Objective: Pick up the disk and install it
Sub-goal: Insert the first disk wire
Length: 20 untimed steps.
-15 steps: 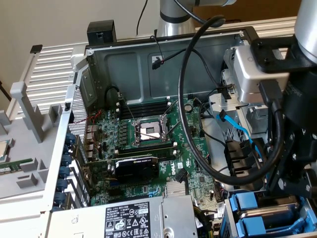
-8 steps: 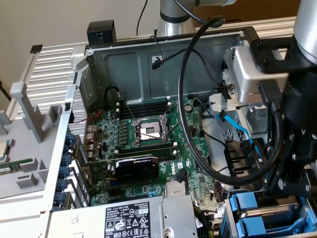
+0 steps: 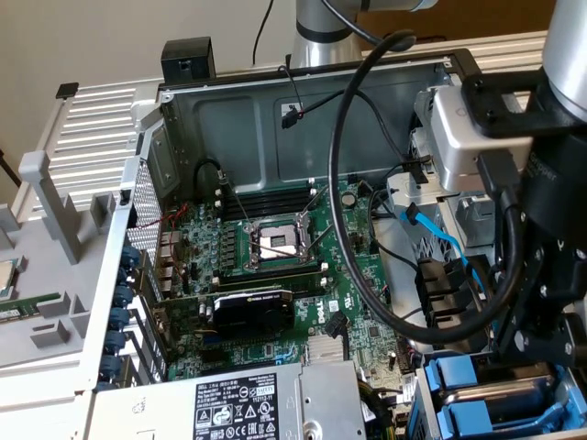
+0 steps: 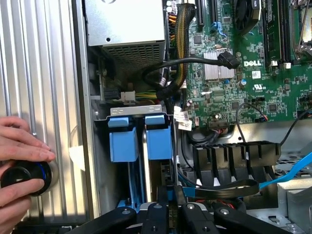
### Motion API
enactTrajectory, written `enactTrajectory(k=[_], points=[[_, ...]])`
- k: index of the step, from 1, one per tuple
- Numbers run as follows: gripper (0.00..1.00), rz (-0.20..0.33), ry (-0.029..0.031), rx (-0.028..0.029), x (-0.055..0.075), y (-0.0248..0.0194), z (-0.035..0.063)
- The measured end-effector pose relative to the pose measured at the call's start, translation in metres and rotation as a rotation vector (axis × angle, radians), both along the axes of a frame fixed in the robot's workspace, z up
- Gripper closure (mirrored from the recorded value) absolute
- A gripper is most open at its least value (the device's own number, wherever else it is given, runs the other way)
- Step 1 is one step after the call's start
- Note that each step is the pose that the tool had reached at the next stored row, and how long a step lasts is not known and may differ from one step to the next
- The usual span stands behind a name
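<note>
Silver ribbed metal (image 3: 101, 119) lies at the exterior view's left, with grey plastic brackets (image 3: 55, 211) standing on the bench beside it. Next comes the open computer case (image 3: 138, 192), its perforated wall facing the brackets. Inside, the green circuit board (image 3: 358, 302) covers the floor of the case, with the bare processor socket (image 3: 275, 243) near its middle and a black graphics card (image 3: 252, 312) just below that. A grey power supply (image 3: 238, 403) with a black-and-white sticker sits along the near edge. A thick black cable (image 3: 344, 137) loops over the board, and a thin blue cable (image 3: 440, 243) runs past it towards the drive bays. At the exterior view's right the robot arm (image 3: 550, 183) reaches down, its gripper (image 3: 537, 344) low over the blue drive carriers (image 3: 459, 376) in the corner of the case.

From the wrist, a person's hand (image 4: 22, 146) rests on the ribbed metal and holds a round black knob (image 4: 24, 175) with a blue ring. Two blue carriers (image 4: 122, 144) stand in the bay beside the power supply (image 4: 126, 24). The gripper (image 4: 171, 207) has its fingers (image 4: 158, 212) drawn close together, with no disk between them, down in the bay just beside the carriers.
</note>
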<state>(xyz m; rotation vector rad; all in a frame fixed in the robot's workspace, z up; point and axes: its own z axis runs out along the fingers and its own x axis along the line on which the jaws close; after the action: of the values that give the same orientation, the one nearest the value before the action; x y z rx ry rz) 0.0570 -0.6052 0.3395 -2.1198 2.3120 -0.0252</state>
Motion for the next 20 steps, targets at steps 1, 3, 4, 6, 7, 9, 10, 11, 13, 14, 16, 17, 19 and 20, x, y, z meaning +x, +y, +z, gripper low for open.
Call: enactTrajectory(k=[1,3,4,6,7,9,10,11,13,14,16,17,19,20], points=[[0.84,0.0,-0.0009,0.0013,-0.0003,0.0,-0.0007],[0.84,0.0,-0.0022,0.0012,-0.0005,0.0,-0.0006],[0.84,0.0,-0.0025,0.0006,-0.0004,0.0,-0.0003],[0.84,0.0,-0.0026,0.0001,-0.0004,0.0,-0.0001],[0.84,0.0,-0.0027,0.0,-0.0004,0.0,0.0],[0.84,0.0,-0.003,0.0001,-0.0005,0.0,-0.0001],[0.84,0.0,-0.0032,0.0002,-0.0005,0.0,0.0],[0.84,0.0,-0.0037,0.0002,-0.0005,0.0,0.0],[0.84,0.0,-0.005,0.0001,-0.0005,0.0,0.0001],[0.84,0.0,-0.0057,0.0001,-0.0005,0.0,0.0001],[0.84,0.0,-0.0069,0.0001,-0.0005,0.0,0.0003],[0.84,0.0,-0.0078,0.0001,-0.0005,0.0,0.0004],[0.84,0.0,-0.0091,-0.0003,-0.0005,0.0,0.0005],[0.84,0.0,-0.0091,-0.0012,-0.0005,0.0,0.0006]])
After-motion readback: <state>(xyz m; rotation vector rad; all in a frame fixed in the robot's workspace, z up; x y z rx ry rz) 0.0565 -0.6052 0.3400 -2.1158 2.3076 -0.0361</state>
